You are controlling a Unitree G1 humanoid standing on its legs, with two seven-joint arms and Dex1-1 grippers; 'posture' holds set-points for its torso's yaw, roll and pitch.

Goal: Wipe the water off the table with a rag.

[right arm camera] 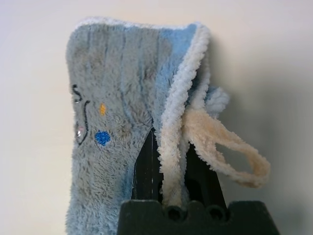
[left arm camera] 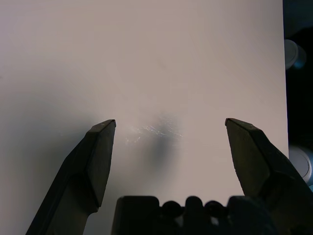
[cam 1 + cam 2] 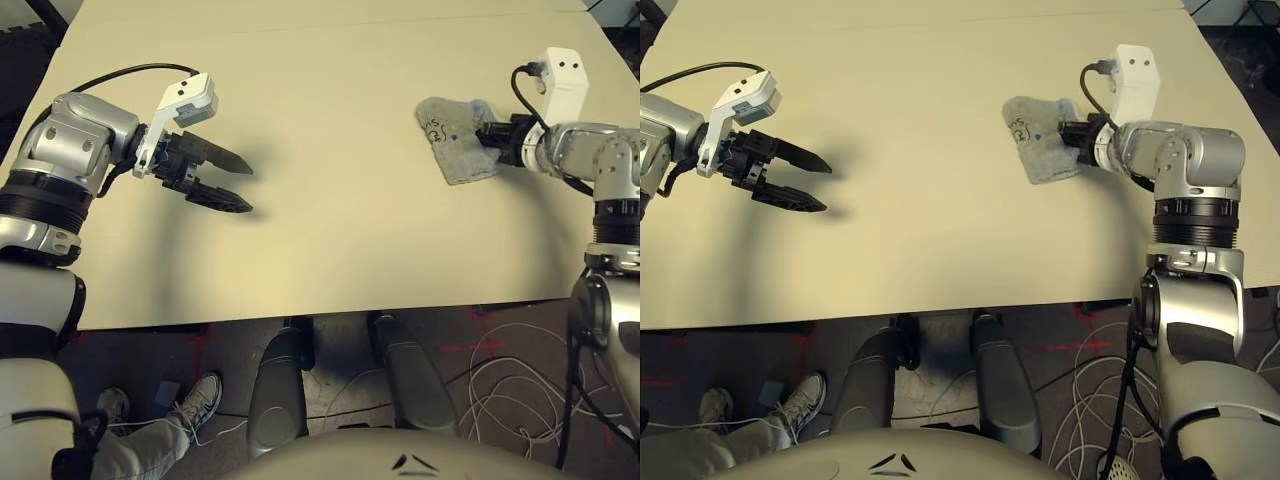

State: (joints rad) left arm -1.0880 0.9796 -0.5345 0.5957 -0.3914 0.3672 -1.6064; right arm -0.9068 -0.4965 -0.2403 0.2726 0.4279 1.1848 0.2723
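At the table's (image 3: 320, 230) right side, the right gripper (image 3: 488, 135) is clenching the rag (image 3: 455, 155) by its bunched edge, soft, light cloth likely folding easily, while the left gripper (image 3: 250, 189) is hovering spread and empty.

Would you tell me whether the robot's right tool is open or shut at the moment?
Shut on the rag: the right tool has its two black fingers pinching a fold along the pale edging.

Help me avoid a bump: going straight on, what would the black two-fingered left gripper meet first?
Probably the smooth beige tabletop; the left gripper seems angled down, though depth is unclear.
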